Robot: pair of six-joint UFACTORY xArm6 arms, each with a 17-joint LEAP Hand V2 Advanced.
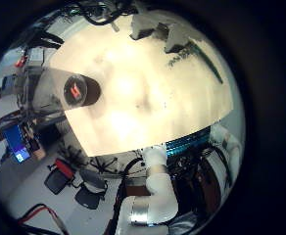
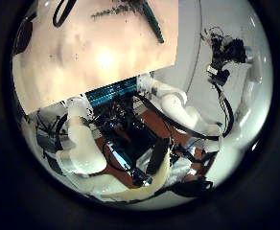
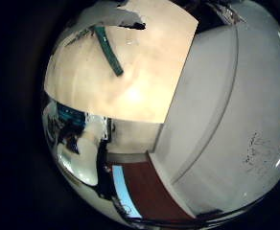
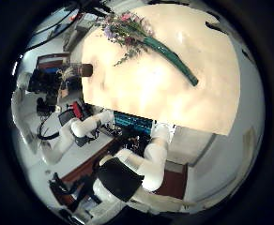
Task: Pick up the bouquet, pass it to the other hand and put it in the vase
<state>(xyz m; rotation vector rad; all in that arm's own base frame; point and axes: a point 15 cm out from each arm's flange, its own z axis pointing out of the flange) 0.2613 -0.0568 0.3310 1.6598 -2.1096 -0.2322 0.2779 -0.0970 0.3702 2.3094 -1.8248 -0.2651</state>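
Note:
The bouquet (image 4: 142, 39) lies flat on the table (image 4: 165, 94) in the right thumb side palm view, flower heads toward the far edge and its long stem (image 4: 179, 67) running across the top. Its stem also shows in the right little finger side palm view (image 3: 109, 50), the left thumb side palm view (image 2: 151, 19) and the left little finger side palm view (image 1: 204, 59). The vase (image 1: 80, 90) stands upright near the table's edge, away from the bouquet. Both hands hang high over the table.
The two arm bases (image 2: 78, 144) (image 2: 178, 101) stand at the table's near edge. The other hand (image 2: 226, 53) shows small beside the table in the left thumb side palm view. Chairs (image 1: 74, 181) and a desk with screens (image 1: 21, 142) stand on the floor beyond the vase side.

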